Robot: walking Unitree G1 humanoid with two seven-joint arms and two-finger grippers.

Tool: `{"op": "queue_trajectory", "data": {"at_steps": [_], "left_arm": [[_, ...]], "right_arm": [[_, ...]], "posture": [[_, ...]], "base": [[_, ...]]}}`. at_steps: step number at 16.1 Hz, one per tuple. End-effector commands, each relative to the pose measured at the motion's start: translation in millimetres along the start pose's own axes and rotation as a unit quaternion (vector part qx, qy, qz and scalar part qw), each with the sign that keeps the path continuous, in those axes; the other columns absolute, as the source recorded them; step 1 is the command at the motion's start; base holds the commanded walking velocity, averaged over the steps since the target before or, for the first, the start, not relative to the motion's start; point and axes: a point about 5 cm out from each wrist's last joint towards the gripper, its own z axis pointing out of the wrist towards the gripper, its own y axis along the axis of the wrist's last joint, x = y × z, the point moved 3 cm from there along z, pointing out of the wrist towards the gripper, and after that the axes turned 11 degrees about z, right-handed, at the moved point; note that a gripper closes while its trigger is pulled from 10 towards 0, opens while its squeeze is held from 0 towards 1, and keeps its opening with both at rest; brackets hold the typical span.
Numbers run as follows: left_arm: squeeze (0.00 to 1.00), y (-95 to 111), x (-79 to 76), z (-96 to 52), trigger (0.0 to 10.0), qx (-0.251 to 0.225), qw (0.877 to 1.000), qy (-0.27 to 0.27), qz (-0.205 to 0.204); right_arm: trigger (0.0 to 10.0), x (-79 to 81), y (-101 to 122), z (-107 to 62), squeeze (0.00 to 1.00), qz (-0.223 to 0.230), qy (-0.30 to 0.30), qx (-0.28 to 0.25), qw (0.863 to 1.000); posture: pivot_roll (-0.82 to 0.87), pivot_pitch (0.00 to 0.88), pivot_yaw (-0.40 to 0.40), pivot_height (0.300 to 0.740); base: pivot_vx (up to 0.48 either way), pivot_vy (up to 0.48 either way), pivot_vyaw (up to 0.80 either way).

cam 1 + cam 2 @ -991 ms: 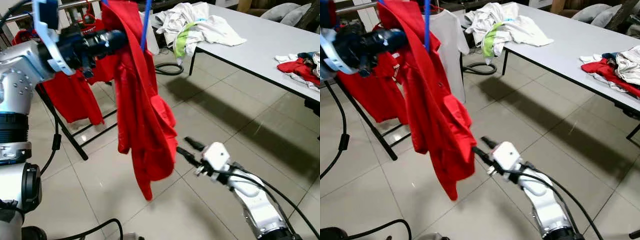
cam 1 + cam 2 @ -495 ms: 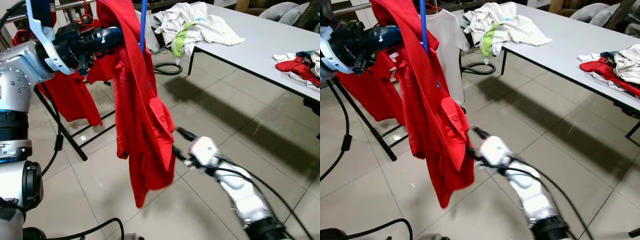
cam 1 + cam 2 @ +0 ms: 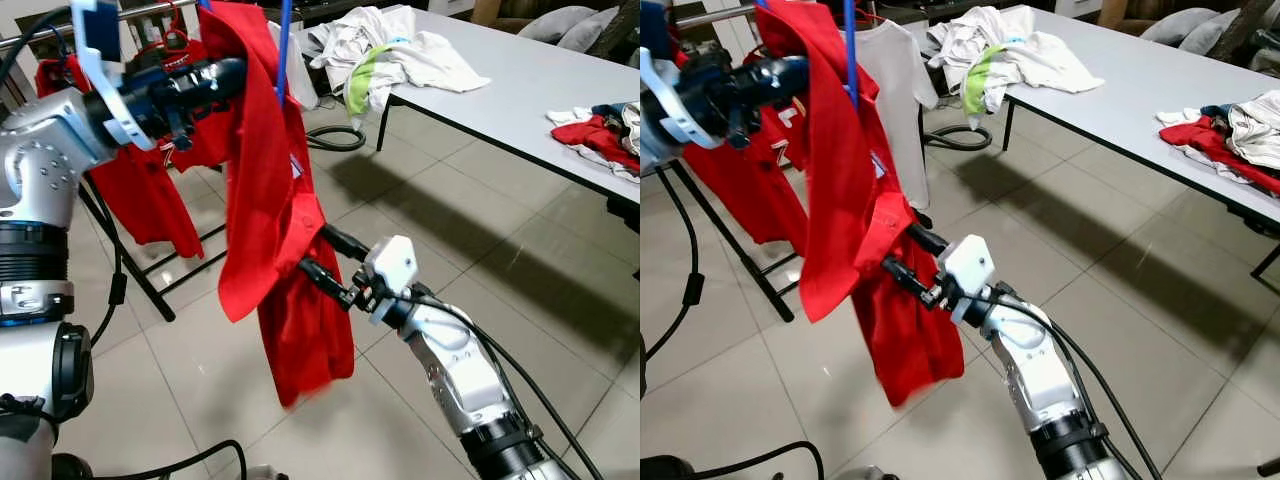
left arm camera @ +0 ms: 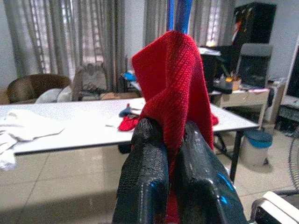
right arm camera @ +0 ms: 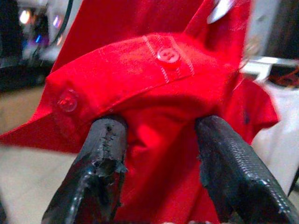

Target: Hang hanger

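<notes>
Your left tool (image 3: 225, 75) is raised at about 10 o'clock in the head view, its two fingers (image 4: 149, 172) pressed tight together on a fold of the red shirt (image 3: 270, 190) near its top. The shirt hangs from a blue hanger (image 3: 286, 45), whose bar runs up out of the top of the frame just beside the pinched fold; you cannot tell from here whether its hook sits on anything. The shirt drapes from 12 o'clock down past the middle of the view, clear of the tiled floor (image 3: 420, 230).

Your right tool (image 3: 320, 258) reaches in from 5 o'clock and meets the shirt at mid-height. Its fingers (image 5: 100, 158) stand well apart, with a bunched, buttoned fold of the cloth lying between them and touching both. They are around the fabric, not clamped on it. The cloth is lifted and folded where the tool presses into it, so the lower hem hangs below the tool.

Behind the shirt, at 10 to 11 o'clock, stands a rack (image 3: 140, 270) with black legs, carrying other red garments (image 3: 150, 190) and a white shirt (image 3: 895, 90). A black cable (image 3: 335, 138) lies coiled on the floor near 12 o'clock.

The counter (image 3: 540, 90) runs from 1 to 3 o'clock. A pile of white and green clothes (image 3: 385, 50) lies on its far end, and red and white clothes (image 3: 605, 135) lie near its edge at 3 o'clock.
</notes>
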Motion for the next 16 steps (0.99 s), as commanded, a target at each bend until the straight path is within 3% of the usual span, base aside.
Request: {"op": "queue_trajectory", "data": {"at_steps": [1,2,3,6,7,8,10,13,15,16], "left_arm": [[0.00,9,4.2,2.7,0.0,0.000,1.000,0.007,0.025],[0.00,10,8.9,4.9,0.0,0.002,0.999,0.024,0.030],[0.00,10,11.8,6.1,0.0,0.005,0.999,0.036,0.036],[0.00,8,21.2,16.0,0.0,0.032,0.995,0.082,0.054],[0.00,11,16.3,22.6,0.0,0.026,0.996,0.067,0.046],[0.00,11,16.0,23.9,0.0,0.025,0.996,0.066,0.045],[0.00,9,22.3,28.0,0.0,0.036,0.994,0.091,0.042],[0.00,12,26.4,30.5,0.0,0.032,0.993,0.108,0.037],[0.00,15,25.2,31.8,0.0,0.024,0.994,0.104,0.034],[0.00,15,23.7,33.1,0.0,0.019,0.994,0.098,0.031]], "right_arm": [[10.0,-7.2,-39,-18.1,0.00,-0.053,-0.005,0.114,0.992],[10.0,-12.9,-56,-31.9,0.00,-0.077,-0.016,0.160,0.984],[10.0,-14.8,-62,-37.1,0.00,-0.072,-0.025,0.177,0.981],[10.0,-18.0,-68,-50.2,0.00,-0.043,-0.070,0.181,0.980],[10.0,-12.6,-70,-46.8,0.89,-0.022,-0.071,0.164,0.984],[10.0,-12.4,-70,-45.0,1.00,-0.017,-0.075,0.160,0.984],[10.0,-21.4,-68,-25.0,1.00,0.010,-0.125,0.131,0.984],[10.0,-23.2,-63,-6.3,0.97,0.016,-0.152,0.105,0.983],[10.0,-34.3,-56,-0.9,0.00,0.018,-0.192,0.084,0.978],[10.0,-42.8,-51,0.0,0.00,0.024,-0.219,0.068,0.973]], "posture": [[0.09,0.000,0.051,0.740],[0.09,0.000,0.051,0.740],[0.10,0.000,0.051,0.740],[0.10,0.000,0.073,0.740],[0.10,0.000,0.084,0.740],[0.10,0.000,0.084,0.740],[0.11,0.000,0.091,0.740],[0.11,0.000,0.088,0.740],[0.11,0.000,0.085,0.740],[0.11,0.000,0.083,0.740]], "base": [[0.000,0.000,0.00],[0.000,0.000,0.00],[0.000,0.000,0.00],[0.000,0.000,0.00],[0.000,0.000,0.00],[0.000,0.000,0.00],[0.000,0.000,0.00],[0.000,0.000,0.00],[0.000,0.000,0.00],[0.000,0.000,0.00]]}}
